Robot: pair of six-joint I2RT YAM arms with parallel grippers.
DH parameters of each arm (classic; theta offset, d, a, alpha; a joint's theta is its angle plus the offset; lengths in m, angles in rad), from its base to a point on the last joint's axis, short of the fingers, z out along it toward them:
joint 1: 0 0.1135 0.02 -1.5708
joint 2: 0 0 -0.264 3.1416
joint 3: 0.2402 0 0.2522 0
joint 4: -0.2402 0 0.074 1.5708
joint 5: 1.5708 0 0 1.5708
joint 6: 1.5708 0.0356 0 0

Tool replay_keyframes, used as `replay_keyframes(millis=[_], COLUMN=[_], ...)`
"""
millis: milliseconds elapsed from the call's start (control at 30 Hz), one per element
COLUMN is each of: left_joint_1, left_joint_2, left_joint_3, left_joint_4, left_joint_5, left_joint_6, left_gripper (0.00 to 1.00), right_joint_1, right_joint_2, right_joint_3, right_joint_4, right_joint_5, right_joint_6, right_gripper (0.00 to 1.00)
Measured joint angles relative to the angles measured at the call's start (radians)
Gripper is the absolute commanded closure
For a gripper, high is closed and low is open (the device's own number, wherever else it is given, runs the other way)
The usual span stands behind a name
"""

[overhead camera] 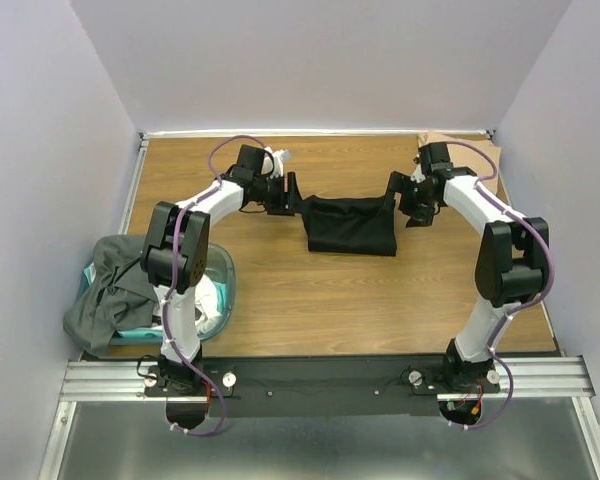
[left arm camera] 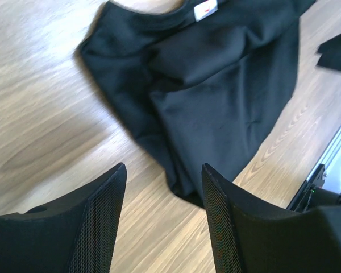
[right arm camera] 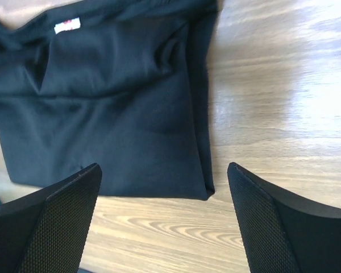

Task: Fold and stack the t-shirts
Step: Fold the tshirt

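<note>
- Black shirt (overhead camera: 351, 224) (left arm camera: 216, 85) (right arm camera: 102, 102) is lying folded into a rough rectangle mid-table (overhead camera: 280, 310), with a white label (left arm camera: 206, 9) (right arm camera: 67, 25) showing at its collar.
- I am seeing my left gripper (overhead camera: 292, 193) (left arm camera: 163, 170) hanging by the shirt's far left corner, jaws parted and holding nothing.
- My right gripper (overhead camera: 394, 190) (right arm camera: 163, 168) is hovering by the far right corner, jaws spread wide and also empty.
- A grey shirt (overhead camera: 110, 290) is draping over the teal tub (overhead camera: 225, 290) at the near left, with something white lying inside.
- Tan cloth (overhead camera: 460, 145) is showing at the far right corner, behind the right arm.
</note>
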Motion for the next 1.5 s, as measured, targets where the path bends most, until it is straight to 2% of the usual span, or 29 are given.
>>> replay_keyframes(millis=[33,67,100,433,1000,1100,1233,1267,1333,1467,1500], left_joint_1=[-0.004,-0.006,-0.01,-0.057,-0.11,-0.11,-0.11,-0.109,-0.109,-0.109,-0.109], left_joint_2=[0.0,0.0,0.0,0.015,0.085,0.093,0.103,0.106,0.112,0.122,0.122], left_joint_3=[0.0,0.0,0.0,0.0,0.023,0.032,0.037,0.037,0.037,0.026,0.018], left_joint_4=[0.012,0.019,0.032,0.08,0.053,0.054,0.059,0.061,0.068,0.081,0.086], left_joint_5=[0.005,0.008,0.012,0.0,-0.169,-0.175,-0.181,-0.185,-0.189,-0.192,-0.191], left_joint_6=[-0.006,-0.01,-0.017,-0.069,-0.089,-0.087,-0.083,-0.082,-0.078,-0.076,-0.077], left_gripper=[0.34,0.26,0.23,0.23,0.22,0.27,0.4,0.5,0.58,0.84,0.87], right_joint_1=[-0.004,-0.009,-0.018,-0.102,-0.119,-0.119,-0.119,-0.119,-0.124,-0.143,-0.147], right_joint_2=[-0.007,-0.014,-0.021,-0.033,-0.019,0.015,0.039,0.04,0.048,0.073,0.082], right_joint_3=[-0.018,-0.034,-0.056,-0.175,-0.242,-0.242,-0.246,-0.246,-0.246,-0.241,-0.239], right_joint_4=[0.009,0.021,0.038,0.147,0.309,0.332,0.351,0.358,0.372,0.402,0.413], right_joint_5=[-0.018,-0.04,-0.064,-0.249,-0.402,-0.411,-0.42,-0.424,-0.441,-0.496,-0.517], right_joint_6=[-0.008,-0.016,-0.024,-0.108,-0.163,-0.164,-0.169,-0.171,-0.173,-0.172,-0.172], right_gripper=[0.01,0.01,0.01,0.01,0.01,0.01,0.01,0.01,0.01,0.02,0.02])
